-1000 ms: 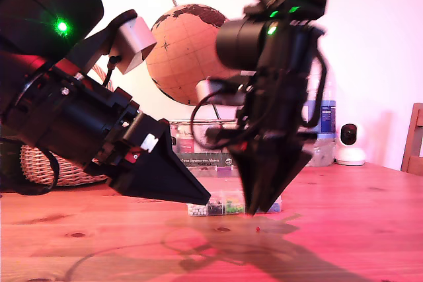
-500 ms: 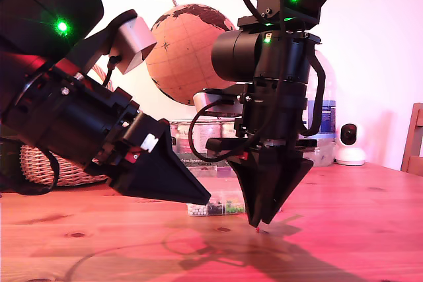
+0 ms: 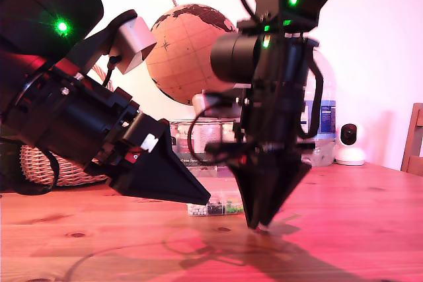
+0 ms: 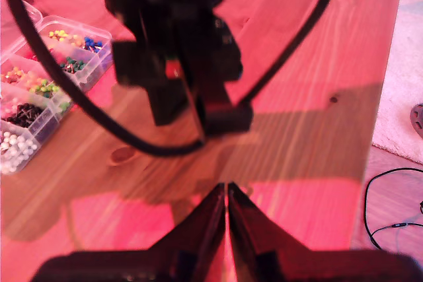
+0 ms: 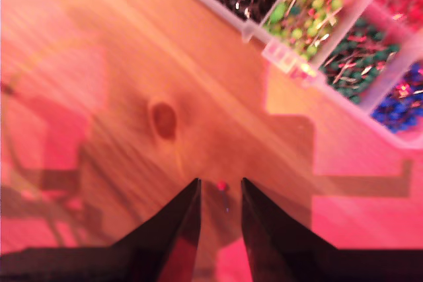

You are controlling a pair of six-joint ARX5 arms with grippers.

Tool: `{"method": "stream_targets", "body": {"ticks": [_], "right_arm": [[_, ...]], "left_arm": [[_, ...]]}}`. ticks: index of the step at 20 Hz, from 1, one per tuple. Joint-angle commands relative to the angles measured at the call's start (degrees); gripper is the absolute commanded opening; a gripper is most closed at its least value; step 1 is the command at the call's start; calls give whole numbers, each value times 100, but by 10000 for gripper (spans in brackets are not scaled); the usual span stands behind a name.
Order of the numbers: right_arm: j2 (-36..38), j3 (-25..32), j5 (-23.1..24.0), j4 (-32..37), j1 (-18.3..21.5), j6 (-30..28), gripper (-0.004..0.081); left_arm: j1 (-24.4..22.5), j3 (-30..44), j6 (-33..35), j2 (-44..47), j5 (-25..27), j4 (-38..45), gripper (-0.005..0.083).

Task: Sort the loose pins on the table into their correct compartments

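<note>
A tiny red-headed loose pin (image 5: 222,186) lies on the wooden table (image 3: 363,229), right between the tips of my second gripper (image 5: 220,181). That gripper (image 3: 258,224) points straight down with its tips at the table; it is open by a narrow gap. In the exterior view the pin just shows at the tips. The clear box of compartments (image 5: 330,37) lies just past the pin, showing dark, green, blue and red pins (image 4: 39,77). My first gripper (image 4: 227,187) is shut and empty, and hovers slanted at the exterior view's left (image 3: 206,201), in front of the box (image 3: 215,207).
Behind the box stand a globe (image 3: 185,51), jars (image 3: 192,138), a water bottle (image 3: 322,130) and a white camera (image 3: 349,143). A wicker basket (image 3: 53,166) sits at the exterior view's left, a chair (image 3: 414,140) at its right. The first wrist view shows the table's edge (image 4: 390,64) and floor.
My second gripper has come down until its tips reach the table around the red pin, which now just shows at them in the exterior view. The first arm has not moved.
</note>
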State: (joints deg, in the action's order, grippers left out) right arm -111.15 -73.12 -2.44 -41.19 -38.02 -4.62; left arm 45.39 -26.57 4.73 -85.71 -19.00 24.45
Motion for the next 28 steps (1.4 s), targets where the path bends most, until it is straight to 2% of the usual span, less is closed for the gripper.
{"method": "stream_targets", "body": {"ticks": [1, 13, 17, 21, 24, 28], "right_arm": [[-205, -39, -9, 17, -59, -59, 159], [-208, -39, -9, -17, -59, -146, 155], [-208, -39, -11, -26, -59, -164, 67], [-208, -39, -13, -55, -59, -162, 64], [-208, -39, -11, -33, -59, -164, -13], [-208, -39, -17, 7, -59, -160, -13]], "left_arm": [[26, 11, 20, -94, -2, 46, -23], [26, 11, 22, -94, -2, 46, -23], [26, 11, 22, -94, -2, 46, -23], [26, 11, 22, -94, -2, 46, -23], [26, 11, 20, -94, -2, 46, -23], [26, 11, 20, -94, -2, 46, -23]]}}
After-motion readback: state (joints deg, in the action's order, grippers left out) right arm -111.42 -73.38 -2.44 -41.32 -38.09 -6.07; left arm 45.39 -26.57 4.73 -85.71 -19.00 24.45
